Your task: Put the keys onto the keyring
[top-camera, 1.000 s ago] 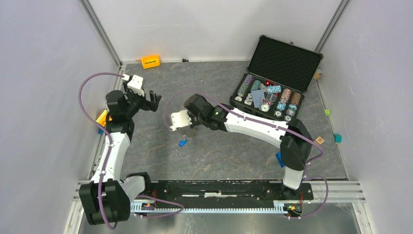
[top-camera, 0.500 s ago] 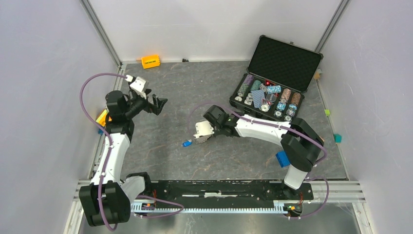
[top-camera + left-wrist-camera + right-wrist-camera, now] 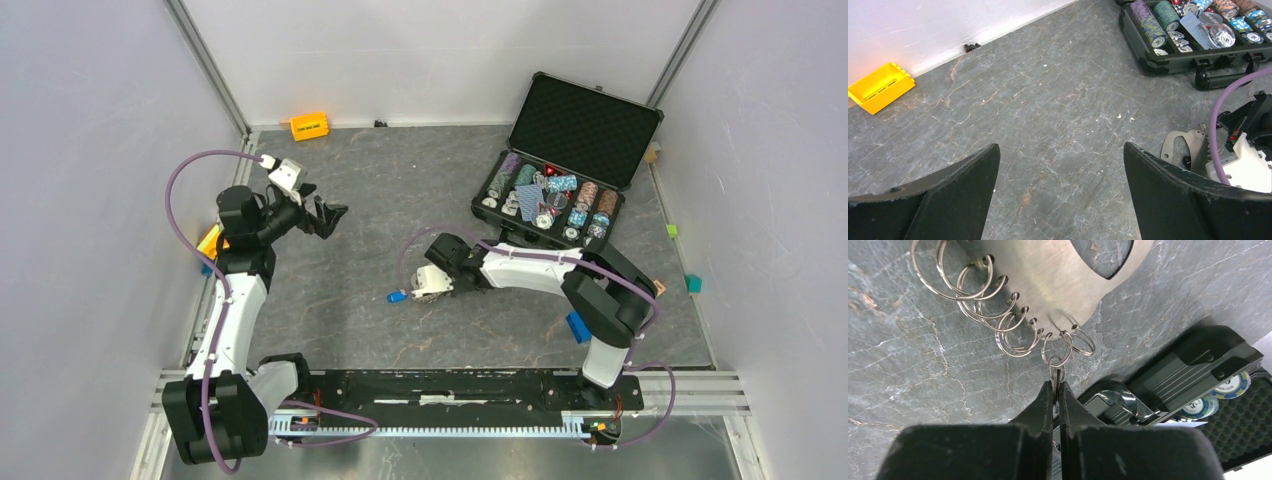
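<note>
Seen from above, an orange block (image 3: 309, 126) lies at the far edge of the grey stone-patterned table (image 3: 400, 180), at twelve o'clock from the left gripper (image 3: 330, 220). That gripper hangs above the table with its jaws spread wide and nothing between them.

At four o'clock from it, a blue key (image 3: 397, 296) lies on the table, just beside the right gripper (image 3: 1056, 386) at its nine o'clock. The right gripper's fingers are pressed together on a small wire ring at the edge of the keyring (image 3: 1048, 275). The keyring is a flat grey metal plate with a hole and a row of wire rings, lying flat on the table. From above, the right wrist hides most of it.

At two o'clock from the right gripper, close by, an open black case (image 3: 585, 120) holds rows of poker chips (image 3: 545, 195). A small blue block (image 3: 577, 326) sits by the right arm's elbow.
</note>
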You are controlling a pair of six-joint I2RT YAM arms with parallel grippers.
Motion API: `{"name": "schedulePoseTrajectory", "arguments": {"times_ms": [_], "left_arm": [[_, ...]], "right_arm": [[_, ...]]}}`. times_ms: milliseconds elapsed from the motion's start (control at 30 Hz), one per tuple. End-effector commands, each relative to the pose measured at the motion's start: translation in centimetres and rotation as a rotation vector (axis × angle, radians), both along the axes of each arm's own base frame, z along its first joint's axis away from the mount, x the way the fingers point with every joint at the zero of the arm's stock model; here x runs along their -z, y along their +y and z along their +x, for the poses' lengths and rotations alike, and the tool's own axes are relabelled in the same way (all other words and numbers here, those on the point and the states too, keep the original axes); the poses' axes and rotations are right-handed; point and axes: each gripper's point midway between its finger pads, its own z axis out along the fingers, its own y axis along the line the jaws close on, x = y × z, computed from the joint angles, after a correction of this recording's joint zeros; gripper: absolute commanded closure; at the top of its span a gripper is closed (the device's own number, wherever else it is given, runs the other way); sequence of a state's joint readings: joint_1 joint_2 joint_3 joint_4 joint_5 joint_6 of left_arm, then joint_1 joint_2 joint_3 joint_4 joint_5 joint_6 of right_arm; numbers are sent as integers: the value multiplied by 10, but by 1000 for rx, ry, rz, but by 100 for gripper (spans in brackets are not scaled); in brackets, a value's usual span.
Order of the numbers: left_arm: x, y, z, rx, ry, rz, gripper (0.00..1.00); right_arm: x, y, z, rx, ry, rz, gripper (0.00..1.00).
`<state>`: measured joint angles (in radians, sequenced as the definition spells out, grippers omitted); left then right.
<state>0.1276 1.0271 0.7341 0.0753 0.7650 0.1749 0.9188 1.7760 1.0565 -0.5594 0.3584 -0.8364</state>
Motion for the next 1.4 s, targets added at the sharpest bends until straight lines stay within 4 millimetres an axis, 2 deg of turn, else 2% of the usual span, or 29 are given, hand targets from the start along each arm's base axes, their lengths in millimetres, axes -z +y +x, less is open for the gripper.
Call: {"name": "schedulePoseTrajectory", "arguments": {"times_ms": [0,267,367,467,633,767,1033,1367], "left_arm": [[-16,-6,-4,29,-25,-21,1],[-18,-9,-5,45,-30,-21,0],[-17,-10,-5,48,-25,-23,0],[-16,-11,-6,51,-25,-22,0],[-16,-11,-6,52,-31,-17,0],[-19,-10,-6,46,-45,-5,0],[-19,-5,-3,19,-57,12,0],[-25,14,8,-161,-69,-91,0]], "right_arm": [[15,-13,-13,50,58,-48,99],[26,-21,-24,81,100,-75,84],[26,-23,-26,93,104,-74,76],[24,-24,-27,100,102,-64,65],[18,-26,-29,112,94,-49,52],[10,-29,-32,125,87,-29,46],[-14,-39,-26,187,32,43,33],[-79,-35,7,274,-88,404,25]]}}
